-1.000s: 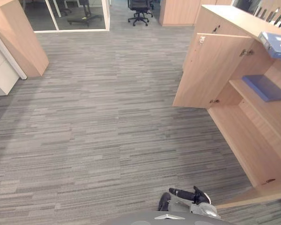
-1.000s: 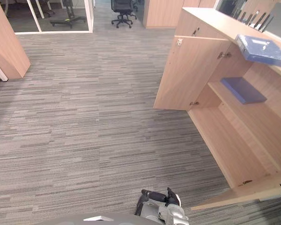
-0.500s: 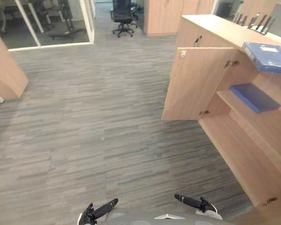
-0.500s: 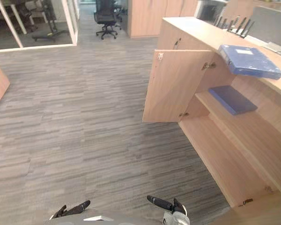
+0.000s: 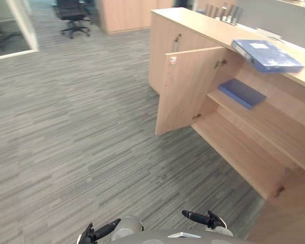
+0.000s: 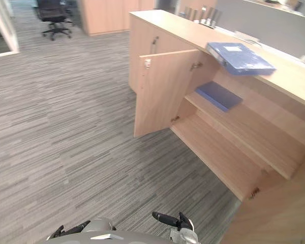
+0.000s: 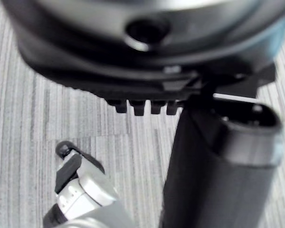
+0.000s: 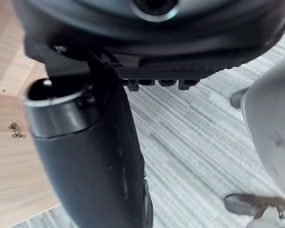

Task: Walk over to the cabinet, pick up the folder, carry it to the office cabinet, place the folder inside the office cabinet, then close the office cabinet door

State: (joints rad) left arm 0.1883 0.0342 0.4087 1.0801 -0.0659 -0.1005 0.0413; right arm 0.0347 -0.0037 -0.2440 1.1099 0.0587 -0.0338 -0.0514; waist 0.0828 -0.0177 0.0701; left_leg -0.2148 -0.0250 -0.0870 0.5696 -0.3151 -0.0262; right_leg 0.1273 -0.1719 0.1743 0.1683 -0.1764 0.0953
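Down low, close to the robot's front, the left hand [image 5: 105, 230] and the right hand [image 5: 198, 217] both reach forward with fingers stretched straight, holding nothing, which I'd say suits a robot only walking up. Well ahead of the right hand and off to its right, the cabinet [image 5: 193, 25] stands with its door [image 5: 185, 89] swung wide. One blue folder [image 5: 267, 55] lies on top, overhanging the front edge, handy to grasp; a second blue folder [image 5: 242, 93] lies flat on the shelf [image 5: 274, 122] inside, above a bare bottom compartment [image 5: 239, 152]
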